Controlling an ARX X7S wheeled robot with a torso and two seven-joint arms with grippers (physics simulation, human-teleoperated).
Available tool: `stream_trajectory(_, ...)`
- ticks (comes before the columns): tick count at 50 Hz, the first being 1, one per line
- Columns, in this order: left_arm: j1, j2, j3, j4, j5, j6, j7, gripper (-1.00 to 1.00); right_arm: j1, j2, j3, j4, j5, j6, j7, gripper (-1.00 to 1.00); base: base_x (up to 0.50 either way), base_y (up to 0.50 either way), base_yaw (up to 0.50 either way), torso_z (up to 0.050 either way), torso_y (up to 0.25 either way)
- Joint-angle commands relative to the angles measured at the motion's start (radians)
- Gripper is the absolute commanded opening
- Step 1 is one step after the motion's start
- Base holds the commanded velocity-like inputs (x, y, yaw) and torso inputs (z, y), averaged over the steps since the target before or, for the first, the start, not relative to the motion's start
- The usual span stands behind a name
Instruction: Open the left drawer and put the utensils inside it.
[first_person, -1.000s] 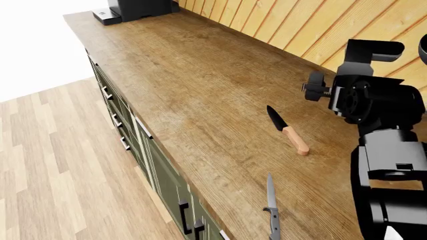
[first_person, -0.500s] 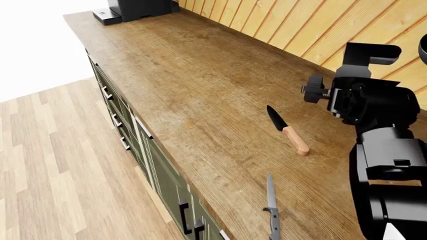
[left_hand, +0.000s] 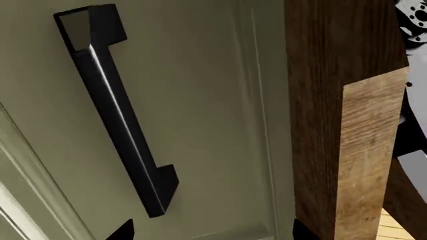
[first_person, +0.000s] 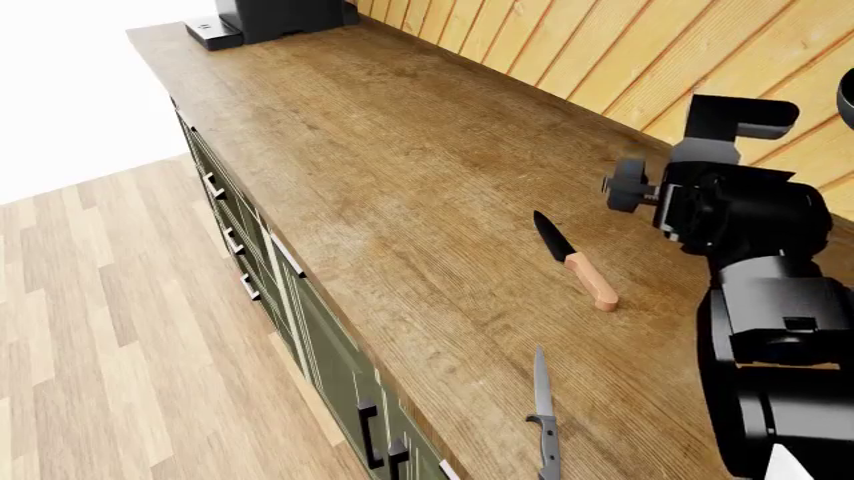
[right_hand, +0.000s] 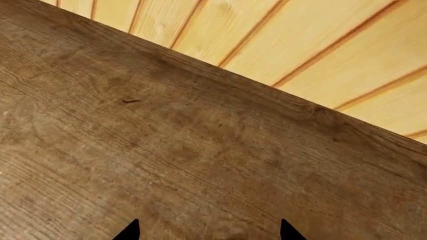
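Observation:
Two utensils lie on the wooden countertop (first_person: 400, 150): a knife with a black blade and wooden handle (first_person: 575, 263), and nearer the front edge a slim grey knife (first_person: 543, 414). My right arm (first_person: 747, 215) hangs to the right of the wooden-handled knife, apart from it. The right gripper (right_hand: 208, 235) is open over bare counter near the plank wall. A sage-green panelled front (left_hand: 200, 115) with a black bar handle (left_hand: 117, 107), which I take for the left drawer, fills the left wrist view and sits shut under the counter edge (left_hand: 333, 100). My left gripper (left_hand: 212, 235) is open just short of it, holding nothing.
More green drawer and door fronts with black handles (first_person: 234, 240) run along the counter's left side above the wood floor (first_person: 107, 330). A black appliance (first_person: 274, 18) stands at the far end. The plank wall (first_person: 641, 50) bounds the counter on the right.
My right arm's wrist has shifted and turned slightly. Both knives lie where they were.

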Motion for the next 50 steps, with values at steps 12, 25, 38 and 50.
stream_trajectory(12,-0.007,-0.003,-0.019,-0.003,-0.027,0.019,-0.005,1.0,0.006,0.0,-0.001,0.026,-0.001,-0.017,-0.005,1.0,0.0,0.0,0.0,0.0,0.0)
stream_trajectory(25,-0.026,0.006,-0.059,-0.048,-0.069,0.041,-0.007,1.0,0.009,0.0,0.0,0.062,-0.002,-0.044,-0.012,1.0,0.0,0.0,0.0,0.0,0.0)
stream_trajectory(38,-0.043,0.02,-0.081,-0.115,-0.099,0.052,-0.009,1.0,0.045,-0.013,-0.007,0.167,-0.015,-0.107,-0.029,1.0,0.0,0.0,0.0,0.0,0.0)
stream_trajectory(50,-0.076,0.031,-0.078,-0.211,-0.111,0.047,0.017,1.0,0.035,-0.01,-0.002,0.152,-0.013,-0.1,-0.026,1.0,0.0,0.0,0.0,0.0,0.0)
